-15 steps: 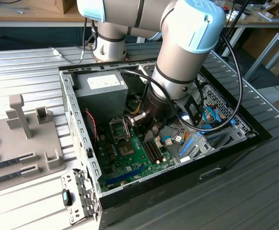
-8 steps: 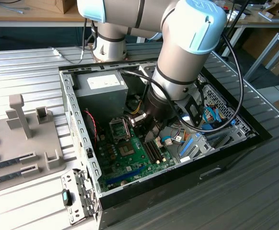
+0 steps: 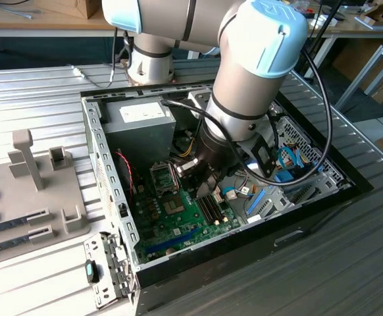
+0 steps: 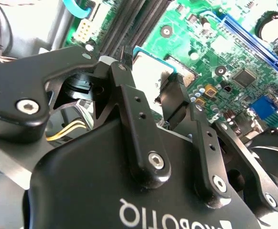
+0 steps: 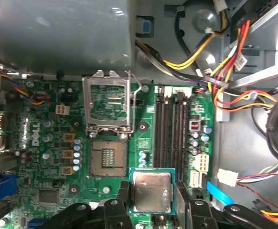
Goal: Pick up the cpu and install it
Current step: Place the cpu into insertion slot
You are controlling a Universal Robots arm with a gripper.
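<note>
The cpu (image 5: 151, 190), a silver-topped square chip with a thin green rim, is held flat between my black fingers (image 5: 183, 198) in both wrist views; it shows as cpu (image 4: 147, 70) in the second wrist view. My gripper (image 5: 152, 192) is shut on it and hovers above the green motherboard (image 5: 43, 157), just beside the open socket (image 5: 109, 158), apart from it. The socket's metal load plate (image 5: 107, 101) stands lifted. In the exterior view my gripper (image 3: 201, 186) reaches down inside the computer case, near the socket (image 3: 164, 176).
A grey power supply (image 3: 139, 124) fills the case's far corner. Black memory slots (image 5: 171, 125) run beside the socket. Bundled coloured cables (image 5: 234, 45) hang close by. Case walls (image 3: 104, 178) surround the board. A grey fixture tray (image 3: 33, 191) lies on the exterior view's left.
</note>
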